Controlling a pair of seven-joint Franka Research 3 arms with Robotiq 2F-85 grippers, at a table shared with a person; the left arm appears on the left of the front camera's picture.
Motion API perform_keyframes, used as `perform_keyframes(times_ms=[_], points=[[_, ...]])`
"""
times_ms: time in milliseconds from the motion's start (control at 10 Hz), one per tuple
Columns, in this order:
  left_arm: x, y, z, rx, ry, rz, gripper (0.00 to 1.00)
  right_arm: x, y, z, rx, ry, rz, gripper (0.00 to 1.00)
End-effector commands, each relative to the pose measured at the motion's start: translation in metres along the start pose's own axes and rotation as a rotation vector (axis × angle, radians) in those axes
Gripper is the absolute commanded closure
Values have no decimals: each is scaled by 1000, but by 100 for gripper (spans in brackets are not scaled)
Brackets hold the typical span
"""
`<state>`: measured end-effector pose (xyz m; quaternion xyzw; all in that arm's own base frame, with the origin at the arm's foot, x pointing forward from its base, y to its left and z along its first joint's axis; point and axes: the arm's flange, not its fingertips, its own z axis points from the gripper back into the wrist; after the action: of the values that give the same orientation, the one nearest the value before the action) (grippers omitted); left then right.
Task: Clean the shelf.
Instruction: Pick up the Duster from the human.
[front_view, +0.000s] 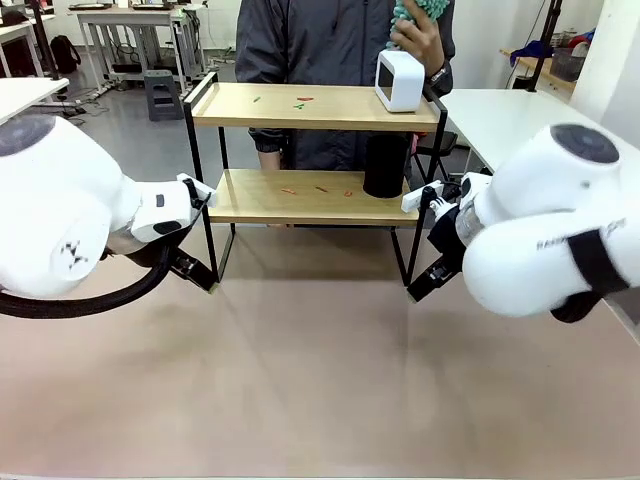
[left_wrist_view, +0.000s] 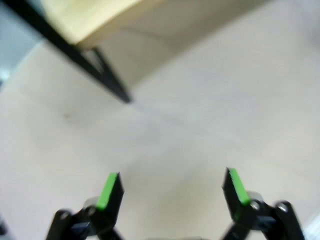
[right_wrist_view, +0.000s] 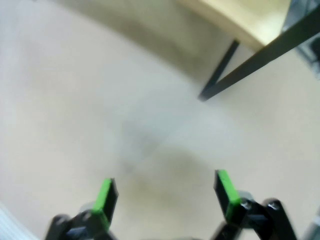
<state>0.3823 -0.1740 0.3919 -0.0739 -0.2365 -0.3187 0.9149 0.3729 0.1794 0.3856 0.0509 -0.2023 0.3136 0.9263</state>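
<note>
- Small two-tier shelf (front_view: 320, 122), two light wooden boards in a thin black metal frame: stands upright on the far middle of the large beige tabletop (front_view: 320, 390), directly in front of a person in a dark jacket (front_view: 320, 40).
- Top board: a few small orange and green scraps (front_view: 303, 100) near the middle; a white rounded cube-shaped device (front_view: 399, 80) at the right end.
- Lower board: small orange scraps (front_view: 320, 189) scattered along it; a black cylinder (front_view: 384, 166) upright at the right end.
- Person's hand (front_view: 420, 40): raised above the white device, holding a teal fluffy cloth (front_view: 418, 10).
- Left gripper (left_wrist_view: 172, 180): released, green pads spread wide with nothing between them; low over bare tabletop, near the shelf's left front leg (left_wrist_view: 107, 80).
- Right gripper (right_wrist_view: 165, 182): released likewise, pads wide apart and empty; low over the tabletop, near the shelf's right front leg (right_wrist_view: 220, 75).
</note>
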Motion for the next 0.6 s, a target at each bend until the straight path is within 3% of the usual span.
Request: perform_keyframes(times_ms=[0,200,300,400,500], points=[[-29,23,101,-215,13,67,0,-34,-14,131,154,-85,-208,0],[-86,85,175,-407,-122,280,0,-134,-57,241,351,-442,-475,0],[-120,123,198,-524,-248,367,0,-188,-74,268,432,-597,-558,0],[-152,165,210,-628,-451,499,0,-235,-98,272,488,-691,-669,0],[-179,200,207,-706,-575,590,0,-270,-123,257,540,-728,-791,0]])
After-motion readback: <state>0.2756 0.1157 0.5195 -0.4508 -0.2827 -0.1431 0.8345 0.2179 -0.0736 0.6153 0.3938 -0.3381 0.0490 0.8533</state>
